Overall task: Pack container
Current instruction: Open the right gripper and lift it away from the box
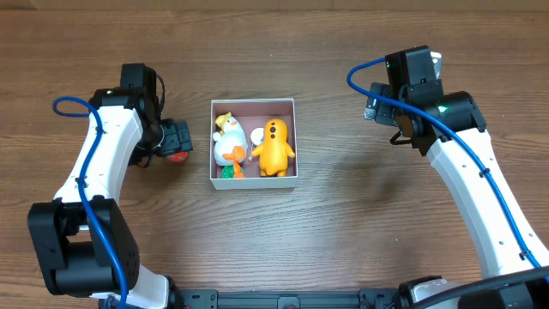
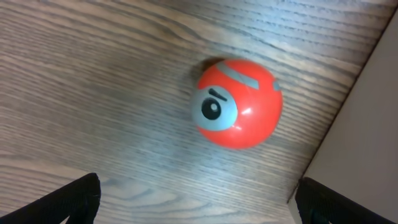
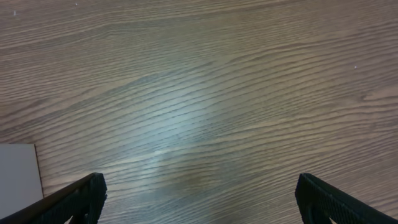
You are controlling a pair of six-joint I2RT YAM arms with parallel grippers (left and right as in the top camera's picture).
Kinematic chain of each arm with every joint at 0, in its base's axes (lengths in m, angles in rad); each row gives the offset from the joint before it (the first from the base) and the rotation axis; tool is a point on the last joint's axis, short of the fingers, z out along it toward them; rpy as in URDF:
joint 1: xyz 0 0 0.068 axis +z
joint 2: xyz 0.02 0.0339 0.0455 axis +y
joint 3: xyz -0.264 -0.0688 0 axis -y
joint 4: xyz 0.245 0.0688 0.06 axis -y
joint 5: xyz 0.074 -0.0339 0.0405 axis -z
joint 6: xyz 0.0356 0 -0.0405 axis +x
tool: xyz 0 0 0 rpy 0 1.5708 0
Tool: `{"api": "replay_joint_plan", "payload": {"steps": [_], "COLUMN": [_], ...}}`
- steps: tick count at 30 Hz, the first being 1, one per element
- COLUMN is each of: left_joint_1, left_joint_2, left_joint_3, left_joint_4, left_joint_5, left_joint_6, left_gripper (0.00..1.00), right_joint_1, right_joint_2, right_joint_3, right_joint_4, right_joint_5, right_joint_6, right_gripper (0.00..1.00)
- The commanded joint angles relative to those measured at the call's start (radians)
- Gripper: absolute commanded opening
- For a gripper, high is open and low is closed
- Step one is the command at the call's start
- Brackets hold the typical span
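Note:
The container (image 1: 254,105), a small square box with white walls and a pink inside, sits mid-table. It holds a white duck toy (image 1: 228,137), an orange figure (image 1: 274,148) and a small orange-green piece (image 1: 232,171). A red ball with a grey eye face (image 2: 237,103) lies on the table left of the box; it shows under the left arm in the overhead view (image 1: 178,158). My left gripper (image 2: 198,202) is open above the ball, fingers spread wide. My right gripper (image 3: 198,198) is open and empty over bare wood right of the box.
The wooden table (image 1: 343,223) bears everything. The box's outer wall shows at the right edge of the left wrist view (image 2: 367,130), and a corner of it at the lower left of the right wrist view (image 3: 18,171).

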Motion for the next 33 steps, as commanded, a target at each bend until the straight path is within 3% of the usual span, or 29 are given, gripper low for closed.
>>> {"api": "replay_joint_plan", "payload": {"steps": [1,12,24,33], "left_joint_1": [0.005,0.004,0.004,0.003], "left_joint_2": [-0.017,-0.017,-0.017,-0.016], "left_joint_3": [0.019,0.019,0.019,0.013], "left_joint_4": [0.070,0.122,0.112,0.097], "left_joint_5": [-0.157,-0.175,0.161,0.228], "left_joint_6": [0.089,0.088,0.043,0.048], "left_gripper": [1.00,1.00,1.00,1.00], "right_joint_1": [-0.004,-0.004,-0.004,-0.004], "right_joint_2": [-0.014,-0.014,-0.014,-0.014], "right_joint_3": [0.008,0.008,0.008,0.008], "right_joint_4": [0.005,0.005,0.005,0.005], "right_joint_5": [0.004,0.004,0.004,0.004], "right_joint_6": [0.005,0.005,0.005,0.005], "right_gripper": [1.00,1.00,1.00,1.00]}}
